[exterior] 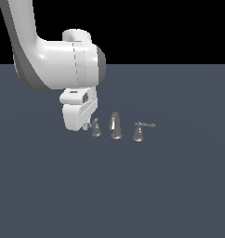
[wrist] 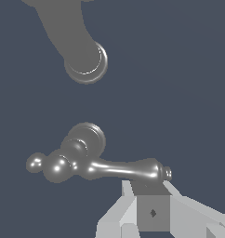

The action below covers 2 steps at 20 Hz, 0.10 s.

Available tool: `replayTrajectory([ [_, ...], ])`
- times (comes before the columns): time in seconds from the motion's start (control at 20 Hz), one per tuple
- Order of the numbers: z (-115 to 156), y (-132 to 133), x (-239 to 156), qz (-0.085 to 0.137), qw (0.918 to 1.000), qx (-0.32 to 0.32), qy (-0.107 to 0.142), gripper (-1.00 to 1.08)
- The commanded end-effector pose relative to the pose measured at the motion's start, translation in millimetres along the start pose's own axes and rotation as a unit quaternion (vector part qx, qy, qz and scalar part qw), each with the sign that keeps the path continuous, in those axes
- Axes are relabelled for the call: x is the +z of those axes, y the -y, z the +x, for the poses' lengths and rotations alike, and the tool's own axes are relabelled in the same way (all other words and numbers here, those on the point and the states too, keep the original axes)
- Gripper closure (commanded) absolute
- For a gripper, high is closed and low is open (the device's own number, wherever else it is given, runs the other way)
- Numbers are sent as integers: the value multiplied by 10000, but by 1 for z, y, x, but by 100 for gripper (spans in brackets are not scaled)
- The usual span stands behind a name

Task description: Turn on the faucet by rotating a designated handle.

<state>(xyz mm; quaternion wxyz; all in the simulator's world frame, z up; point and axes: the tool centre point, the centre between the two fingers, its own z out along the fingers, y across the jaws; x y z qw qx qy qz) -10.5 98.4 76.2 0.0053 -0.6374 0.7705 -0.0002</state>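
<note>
Handle: small shiny silver bell-based lever handle [wrist: 93, 162], lower centre of wrist view.
Claw: white claw [wrist: 149, 197] at lever tip; open or closed cannot be told.
Risk: slipping off the rounded tip, judging by thin contact.

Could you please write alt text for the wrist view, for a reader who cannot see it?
The gripper sits right beside the tip of the silver handle, whose thin lever extends from a rounded base. The spout stands apart beyond it, on a dark floor.
</note>
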Motion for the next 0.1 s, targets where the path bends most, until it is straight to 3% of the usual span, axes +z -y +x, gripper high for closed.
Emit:
replayTrajectory([
  [0.0, 17, -6, -1, -30, 10000, 73, -39, 108],
  [0.05, 17, -6, -1, -30, 10000, 73, -39, 108],
])
